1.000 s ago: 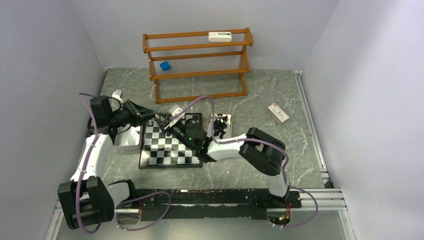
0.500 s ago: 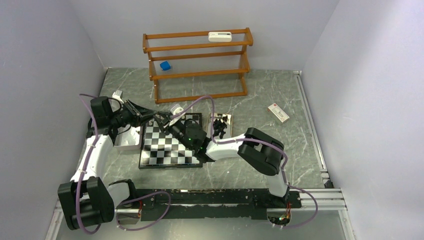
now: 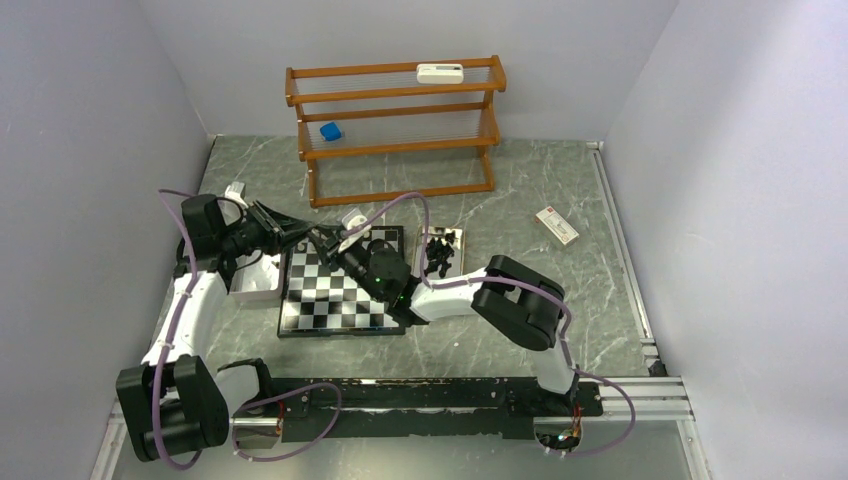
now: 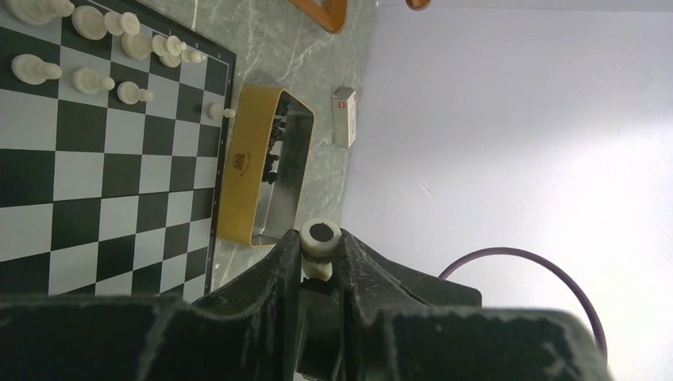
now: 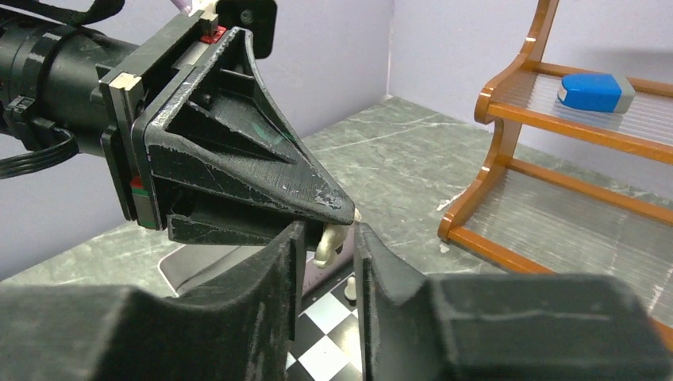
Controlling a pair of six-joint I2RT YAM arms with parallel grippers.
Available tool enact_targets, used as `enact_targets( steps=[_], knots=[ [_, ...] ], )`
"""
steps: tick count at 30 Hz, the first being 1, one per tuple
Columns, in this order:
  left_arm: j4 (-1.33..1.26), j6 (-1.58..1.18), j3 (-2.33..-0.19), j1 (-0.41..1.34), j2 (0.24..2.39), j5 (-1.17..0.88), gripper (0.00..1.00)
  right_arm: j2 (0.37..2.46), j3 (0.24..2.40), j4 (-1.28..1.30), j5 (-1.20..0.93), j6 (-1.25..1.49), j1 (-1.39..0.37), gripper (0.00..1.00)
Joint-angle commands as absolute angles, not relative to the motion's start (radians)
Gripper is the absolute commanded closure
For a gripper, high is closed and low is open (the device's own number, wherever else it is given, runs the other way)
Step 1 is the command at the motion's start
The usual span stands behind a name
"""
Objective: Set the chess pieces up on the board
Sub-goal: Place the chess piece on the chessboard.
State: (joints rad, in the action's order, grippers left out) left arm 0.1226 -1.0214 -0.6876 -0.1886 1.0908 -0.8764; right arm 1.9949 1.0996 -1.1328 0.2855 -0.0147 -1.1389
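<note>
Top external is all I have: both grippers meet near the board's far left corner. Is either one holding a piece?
Observer: Yes. In the left wrist view, the left gripper is shut on a cream chess piece, with its dark base facing the camera.
Operator: Has the right got it too?
Observer: In the right wrist view, the right gripper straddles that piece with slight gaps on either side. It looks open.
Operator: What's under the arm?
Observer: Cream pieces in two rows along one edge of the board.
</note>
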Motion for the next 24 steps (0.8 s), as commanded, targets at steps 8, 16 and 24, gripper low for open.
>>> enact_targets(
  steps=[8,16,24],
  knots=[
    [0.094,-1.027,-0.673,-0.182,1.067,-0.904,0.85,1.987,1.092,-1.177,0.311,-0.002,-1.143,1.00],
    [0.192,-0.909,-0.731,-0.181,1.051,-0.844,0.42,1.889,1.053,-1.057,0.340,-0.002,-1.121,1.00],
    [0.314,-0.648,-0.834,-0.181,1.088,-0.719,0.02,1.731,1.087,-0.564,0.230,0.147,-0.996,1.00]
  ],
)
